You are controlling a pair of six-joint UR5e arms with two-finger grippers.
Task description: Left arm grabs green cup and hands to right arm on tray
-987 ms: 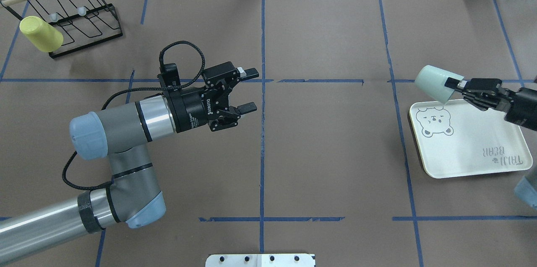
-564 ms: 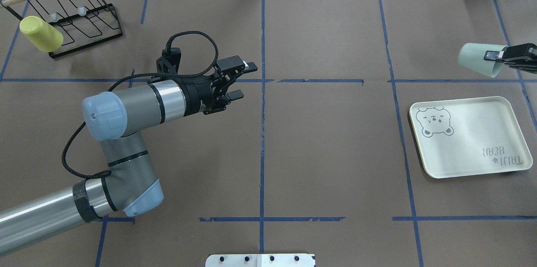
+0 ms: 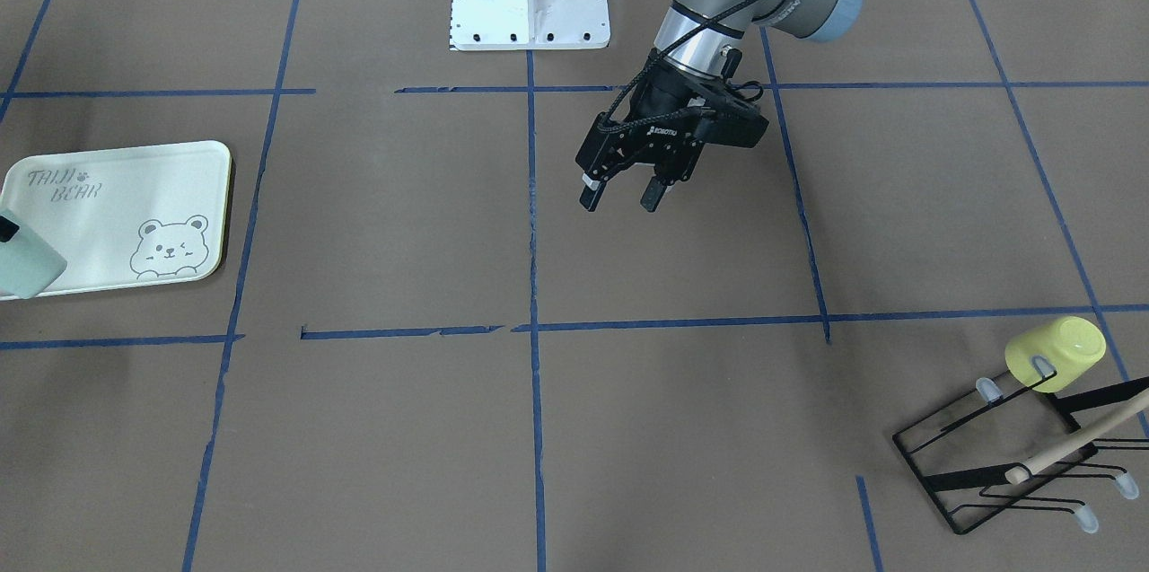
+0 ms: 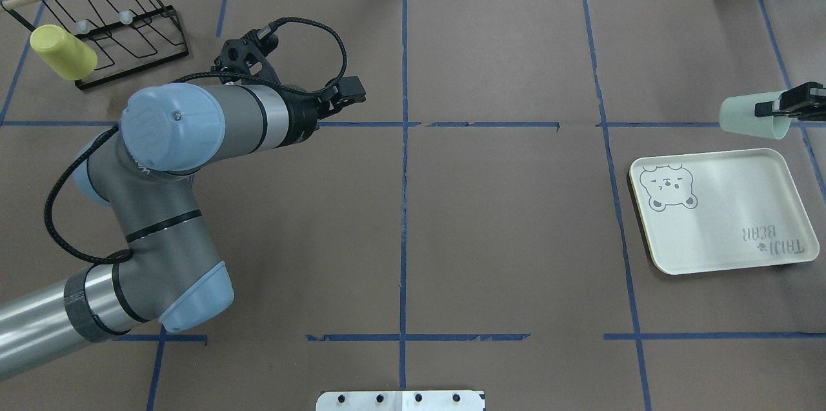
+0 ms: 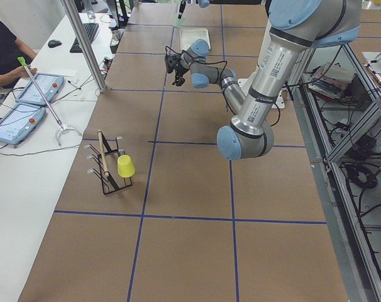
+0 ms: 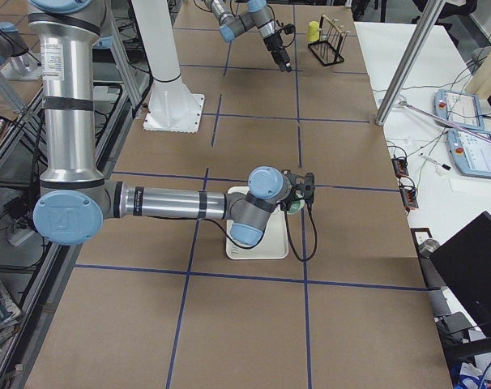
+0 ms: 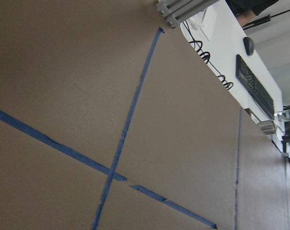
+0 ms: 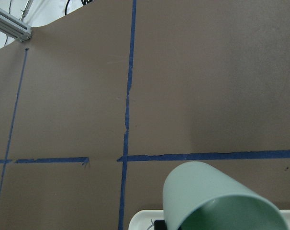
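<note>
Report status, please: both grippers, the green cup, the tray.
Left gripper open, empty. Right gripper shut on green cup, held sideways in air near tray far edge. Cup not yet on tray. Nothing seen between them.

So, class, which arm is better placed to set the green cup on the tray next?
Right. The right gripper holds the green cup close by the tray; the left gripper is open, empty and far off.

Grey "TAIJI BEAR" lettering is printed on the tray (image 3: pixel 153 186), near the right gripper (image 4: pixel 774 110); white "ROBOTIQ" marks the left gripper's (image 3: pixel 619 199) body.
</note>
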